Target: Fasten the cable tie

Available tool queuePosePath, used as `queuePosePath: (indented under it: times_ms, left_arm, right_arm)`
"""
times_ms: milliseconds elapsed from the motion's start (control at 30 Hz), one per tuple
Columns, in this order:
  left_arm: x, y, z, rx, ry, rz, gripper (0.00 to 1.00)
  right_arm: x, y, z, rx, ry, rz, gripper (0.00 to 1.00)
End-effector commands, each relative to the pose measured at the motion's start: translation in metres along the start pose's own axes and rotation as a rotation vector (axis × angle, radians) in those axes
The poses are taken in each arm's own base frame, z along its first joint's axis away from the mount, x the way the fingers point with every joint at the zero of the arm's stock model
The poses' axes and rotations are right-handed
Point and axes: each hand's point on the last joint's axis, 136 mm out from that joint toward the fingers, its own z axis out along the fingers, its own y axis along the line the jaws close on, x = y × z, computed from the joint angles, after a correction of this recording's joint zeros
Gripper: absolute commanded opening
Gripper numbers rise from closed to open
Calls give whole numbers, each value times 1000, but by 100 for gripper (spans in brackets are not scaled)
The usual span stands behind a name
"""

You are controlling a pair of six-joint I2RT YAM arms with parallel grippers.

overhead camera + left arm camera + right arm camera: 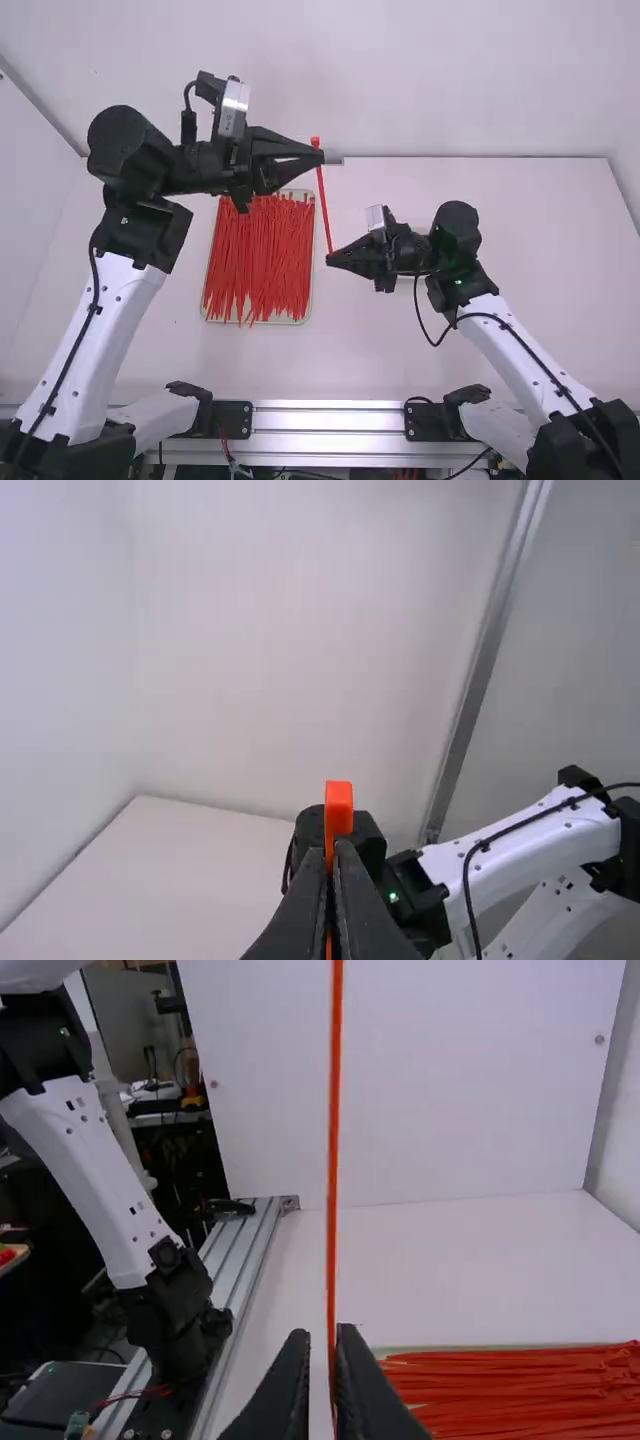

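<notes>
One red cable tie (323,198) is held straight in the air between both grippers, above the table. My left gripper (312,156) is shut on its upper end, just below the square head (338,802), which sticks out past the fingertips. My right gripper (331,258) is shut on the tie's lower tail end. In the right wrist view the strap (334,1140) runs straight away from the fingers (352,1375). The tie is not looped.
A flat tray (209,318) with a pile of several red cable ties (262,255) lies on the white table just left of the held tie. The right arm's white links (520,840) stand beyond the left gripper.
</notes>
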Motion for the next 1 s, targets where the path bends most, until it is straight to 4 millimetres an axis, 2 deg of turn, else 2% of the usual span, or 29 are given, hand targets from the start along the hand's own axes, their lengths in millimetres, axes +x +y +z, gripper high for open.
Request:
queuePosePath:
  times_ms: [0,300,367,400,433,467,500,533,600,733,800,967]
  left_arm:
    - [-6,-9,2,28,-1,14,2]
    - [-7,-5,3,5,-10,7,2]
    - [-7,-5,2,6,-9,8,19]
    - [-7,-4,2,1,-11,7,32]
    - [-7,-3,1,-6,-12,13,52]
    - [-7,-3,1,-7,-12,13,55]
    - [-7,-1,1,-16,-13,10,92]
    - [-6,2,1,-28,-13,-4,99]
    - [-2,6,0,-43,-4,13,99]
    - [21,25,-1,-132,50,8,99]
    - [41,41,-6,-215,106,4,99]
    - [64,54,-12,-287,175,-14,99]
  right_arm:
    - [-13,3,0,-5,-9,-42,0]
    - [-13,3,0,-5,-9,-42,0]
    - [-13,3,0,-4,-9,-42,0]
    - [-13,3,0,-5,-9,-42,0]
    - [-13,3,0,-5,-9,-42,0]
    - [-13,3,0,-5,-9,-42,0]
    - [-13,3,0,-5,-9,-41,0]
    - [-13,3,0,-5,-9,-38,0]
    - [-13,1,-2,3,-10,-38,0]
    - [-11,-5,-13,23,-6,-13,0]
    - [-9,-13,-24,60,-6,14,0]
    - [-11,-26,-39,126,-14,42,0]
